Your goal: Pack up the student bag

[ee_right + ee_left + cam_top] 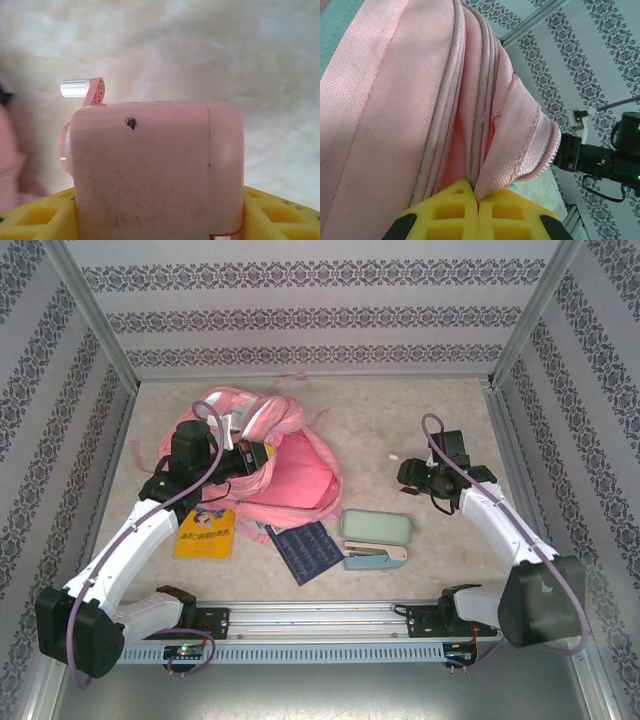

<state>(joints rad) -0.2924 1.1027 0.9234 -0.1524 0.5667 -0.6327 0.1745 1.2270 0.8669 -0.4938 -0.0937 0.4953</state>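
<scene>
Two jobs share this step. The left gripper [478, 194] is clenched on a rim fold of the student bag [395, 110], whose pink fabric rises straight off the fingertips; it should hold that lip high and steady so the mouth gapes. The right gripper [157, 222] clasps a pink crank sharpener [150, 160] between both pads. The bag lies well off to those fingers' left, so carry the sharpener level and release only once inside.
</scene>
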